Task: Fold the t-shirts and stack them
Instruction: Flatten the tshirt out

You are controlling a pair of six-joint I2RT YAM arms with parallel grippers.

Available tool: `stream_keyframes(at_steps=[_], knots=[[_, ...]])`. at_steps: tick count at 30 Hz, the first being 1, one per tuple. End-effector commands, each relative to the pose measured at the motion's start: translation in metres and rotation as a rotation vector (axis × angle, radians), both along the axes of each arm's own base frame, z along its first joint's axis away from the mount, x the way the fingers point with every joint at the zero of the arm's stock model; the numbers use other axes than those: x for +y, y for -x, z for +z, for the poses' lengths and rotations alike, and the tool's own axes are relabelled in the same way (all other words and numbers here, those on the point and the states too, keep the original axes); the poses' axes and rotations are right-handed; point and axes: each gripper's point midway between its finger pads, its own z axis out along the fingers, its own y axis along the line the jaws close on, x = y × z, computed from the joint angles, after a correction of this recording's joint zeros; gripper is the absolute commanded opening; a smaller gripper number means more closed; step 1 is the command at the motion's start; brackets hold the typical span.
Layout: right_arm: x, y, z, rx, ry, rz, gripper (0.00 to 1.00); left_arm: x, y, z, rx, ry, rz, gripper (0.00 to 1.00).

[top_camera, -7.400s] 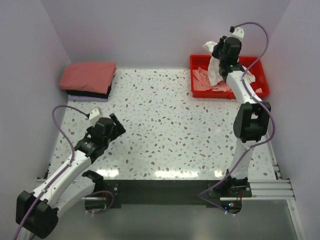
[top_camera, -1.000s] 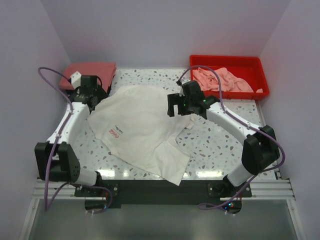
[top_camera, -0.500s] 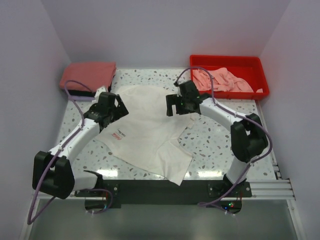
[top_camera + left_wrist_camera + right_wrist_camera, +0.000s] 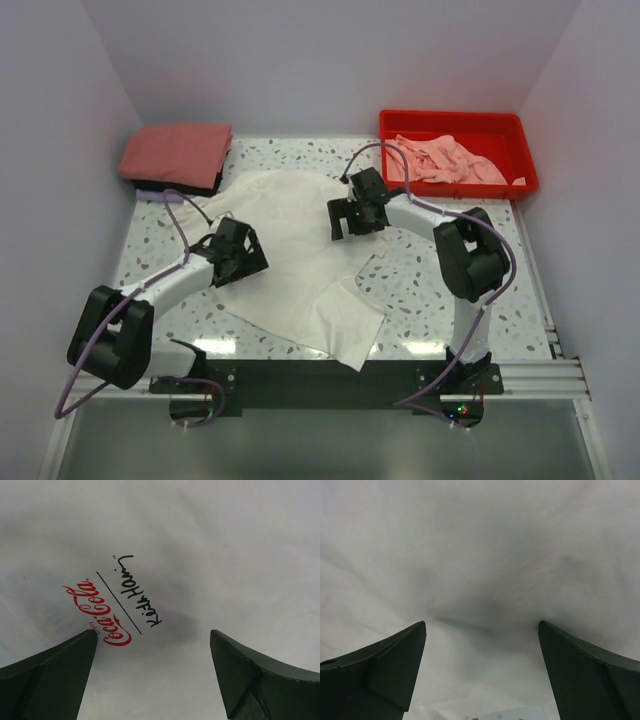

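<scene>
A white t-shirt (image 4: pixel 300 270) lies spread out, a little rumpled, across the middle of the table. Its red script logo (image 4: pixel 102 614) and black signature print show in the left wrist view. My left gripper (image 4: pixel 245 257) hovers open just above the shirt's left part, the logo just ahead of its left finger (image 4: pixel 60 665) and nothing between the jaws. Over the shirt's far right part my right gripper (image 4: pixel 345 220) is also open, only white cloth (image 4: pixel 480 570) under it. Light pink t-shirts (image 4: pixel 445 160) lie crumpled in a tray. A folded stack, salmon-red on top (image 4: pixel 178 152), sits back left.
The red plastic tray (image 4: pixel 520 150) stands at the back right corner. Walls close in the table on three sides. A sleeve of the shirt reaches close to the table's front edge. Speckled tabletop (image 4: pixel 440 290) shows to the right of the shirt.
My left gripper has swung from the shirt's back left edge, by the folded stack, toward the front and right, over the print. The right gripper shifted slightly left. Both stayed open.
</scene>
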Motion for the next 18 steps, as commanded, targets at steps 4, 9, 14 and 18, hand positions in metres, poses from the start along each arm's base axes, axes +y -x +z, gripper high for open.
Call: stream_keyframes(at_steps=[4, 9, 14, 18], knots=[[-0.009, 0.028, -0.010, 0.022, -0.019, 0.002, 0.99, -0.013, -0.018, -0.012, -0.011, 0.032, -0.005, 1.00], [-0.020, 0.061, -0.024, 0.069, -0.055, -0.052, 0.99, -0.025, -0.044, -0.024, 0.025, 0.008, -0.035, 1.00], [-0.040, 0.107, -0.045, 0.151, -0.059, -0.140, 0.99, -0.056, -0.086, -0.038, 0.079, -0.016, -0.109, 1.00], [-0.050, 0.135, -0.051, 0.185, -0.042, -0.134, 0.99, -0.082, -0.112, -0.040, 0.082, -0.071, -0.179, 1.00]])
